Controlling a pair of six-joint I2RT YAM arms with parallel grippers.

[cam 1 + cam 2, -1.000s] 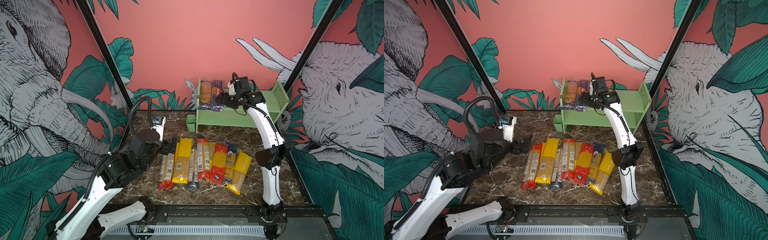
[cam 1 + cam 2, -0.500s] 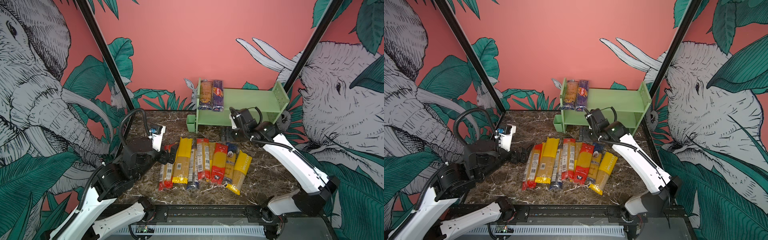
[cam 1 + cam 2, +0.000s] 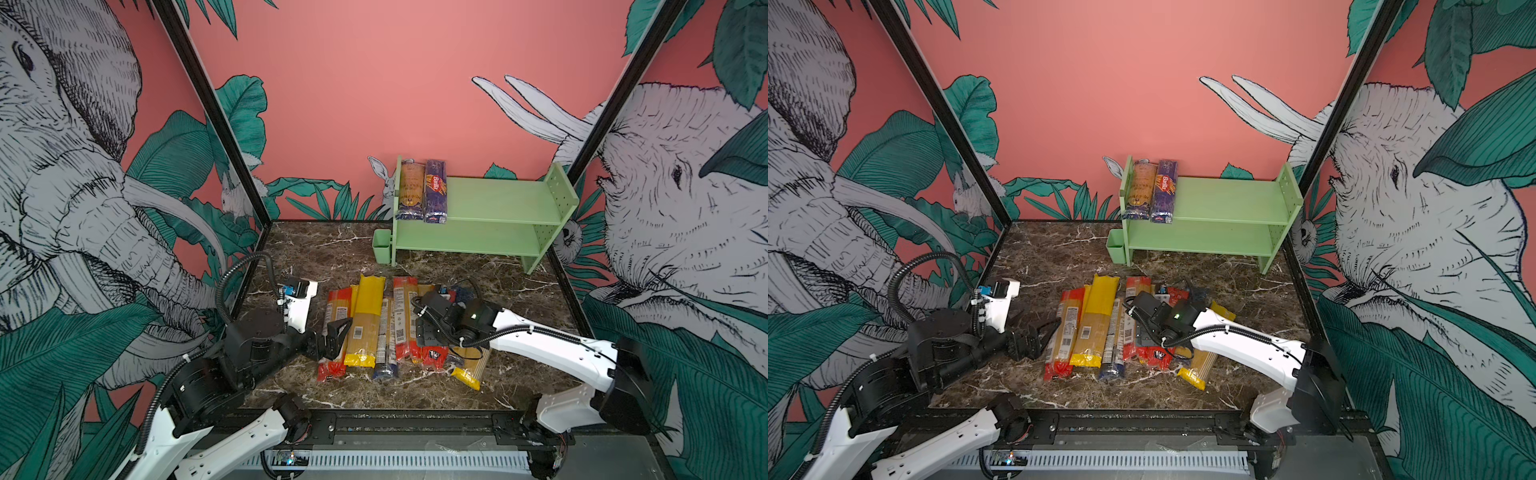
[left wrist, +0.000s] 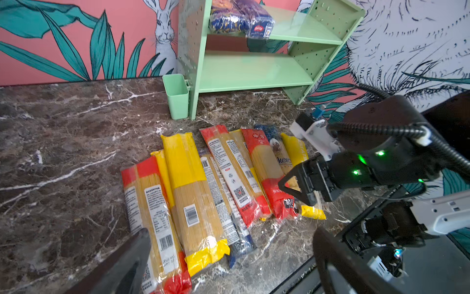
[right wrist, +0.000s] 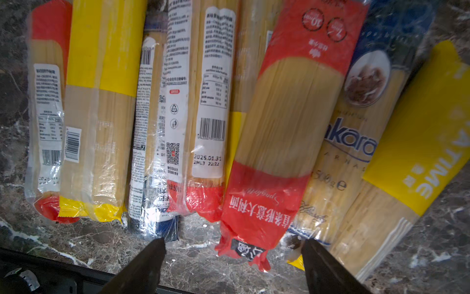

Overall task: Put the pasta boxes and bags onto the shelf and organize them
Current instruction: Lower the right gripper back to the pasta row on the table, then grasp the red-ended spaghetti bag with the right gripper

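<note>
right gripper (image 5: 234, 252) jaws spread wide above red-ended spaghetti bag (image 5: 284, 114); left gripper (image 4: 229, 254) spread too, empty, at left end of pack row (image 3: 368, 320).

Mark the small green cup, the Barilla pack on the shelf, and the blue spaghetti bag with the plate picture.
small green cup (image 4: 176, 101): left wrist view, on its outer wall.
Barilla pack (image 3: 435, 191): in a top view, middle of its upper face.
blue spaghetti bag (image 5: 367, 76): right wrist view, on the plate picture.

Bright even light, soft shadows, right wrist view blurry.
</note>
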